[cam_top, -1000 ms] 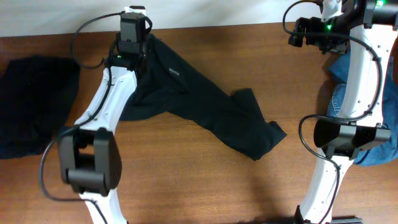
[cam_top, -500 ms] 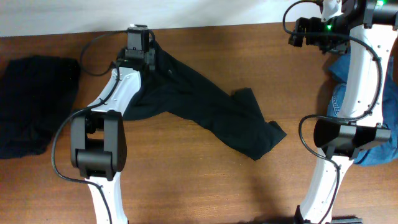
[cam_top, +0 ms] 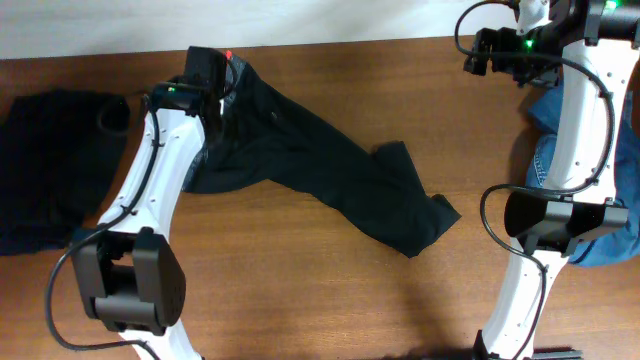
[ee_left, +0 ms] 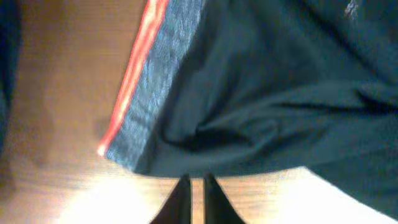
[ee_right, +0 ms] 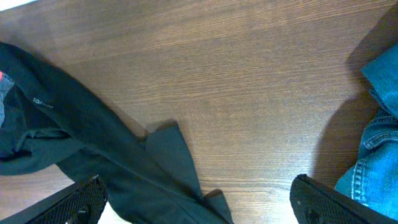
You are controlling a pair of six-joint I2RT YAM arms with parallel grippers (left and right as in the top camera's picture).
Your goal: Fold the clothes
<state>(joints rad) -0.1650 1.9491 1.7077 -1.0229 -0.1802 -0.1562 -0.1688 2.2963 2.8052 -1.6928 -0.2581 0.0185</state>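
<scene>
Dark teal-black trousers (cam_top: pixel 320 170) lie crumpled in a diagonal across the wooden table, waistband at the far left, leg ends (cam_top: pixel 430 220) toward the middle right. In the left wrist view the grey waistband with a red stripe (ee_left: pixel 142 81) lies just ahead of my left gripper (ee_left: pixel 197 186). Its fingers are shut together over bare wood at the cloth's edge, with nothing between them. In the overhead view the left gripper (cam_top: pixel 205 68) sits by the waistband. My right gripper (ee_right: pixel 205 202) is open wide and empty, raised at the far right (cam_top: pixel 495 55), looking down on the trousers (ee_right: pixel 112 155).
A pile of dark clothing (cam_top: pixel 50 170) lies at the left edge of the table. Blue jeans (cam_top: pixel 548 112) are heaped at the right edge behind the right arm and also show in the right wrist view (ee_right: pixel 379 143). Bare wood (cam_top: pixel 300 290) lies along the front.
My left arm has swung its elbow to the left and the gripper has shifted toward me by the waistband, whose red trim now shows. The right arm has not moved.
</scene>
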